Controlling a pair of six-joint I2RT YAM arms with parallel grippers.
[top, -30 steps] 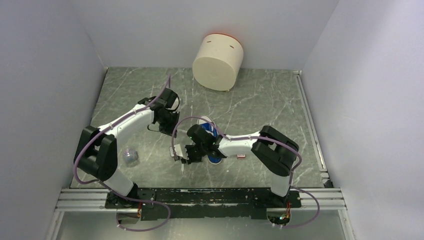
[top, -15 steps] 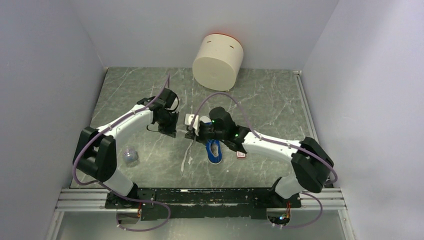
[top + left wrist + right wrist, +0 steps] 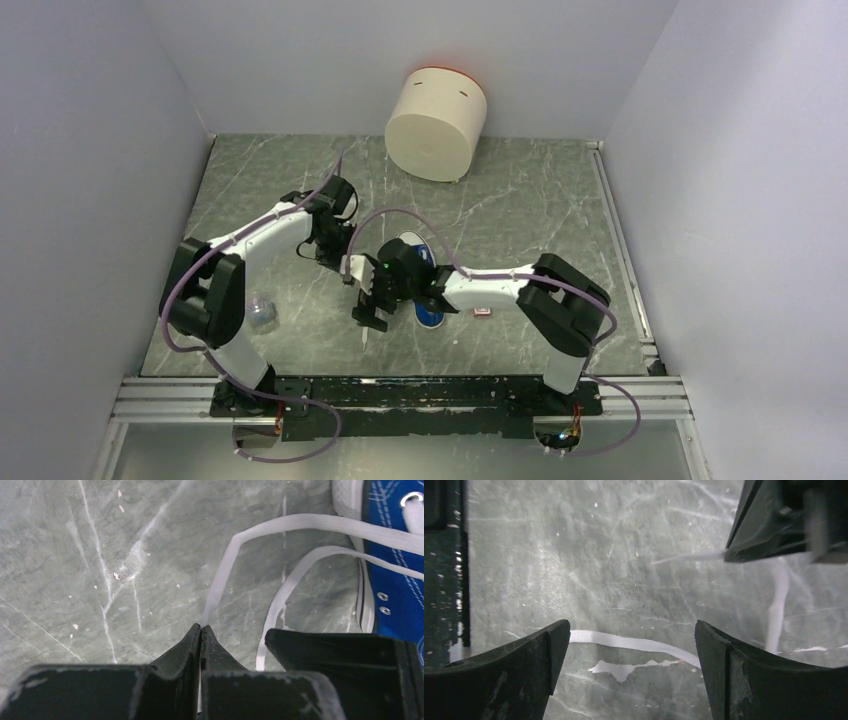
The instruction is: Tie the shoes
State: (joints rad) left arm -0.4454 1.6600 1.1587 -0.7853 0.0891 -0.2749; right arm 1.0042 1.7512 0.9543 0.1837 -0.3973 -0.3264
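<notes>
The blue shoe [image 3: 431, 316] with its white sole lies mid-table, mostly hidden under my right arm; in the left wrist view its side [image 3: 395, 560] shows at the right edge. My left gripper [image 3: 201, 626] is shut on one white lace [image 3: 225, 575] that runs back to the shoe, and seen from above this gripper [image 3: 336, 254] sits left of the shoe. A second lace [image 3: 295, 577] loops beside it. My right gripper [image 3: 631, 632] hangs open just over the table, front-left of the shoe, with a lace [image 3: 634, 642] lying flat between its fingers.
A cream cylinder [image 3: 436, 122] lies on its side at the back. A small clear lump [image 3: 261, 312] sits by the left arm's elbow. A red-and-white packet [image 3: 482, 312] lies right of the shoe. A metal rail [image 3: 400, 398] borders the near edge.
My right gripper swung up next to the left gripper, then came back toward the front and opened wide. The left gripper has stayed shut on its lace and hardly moved.
</notes>
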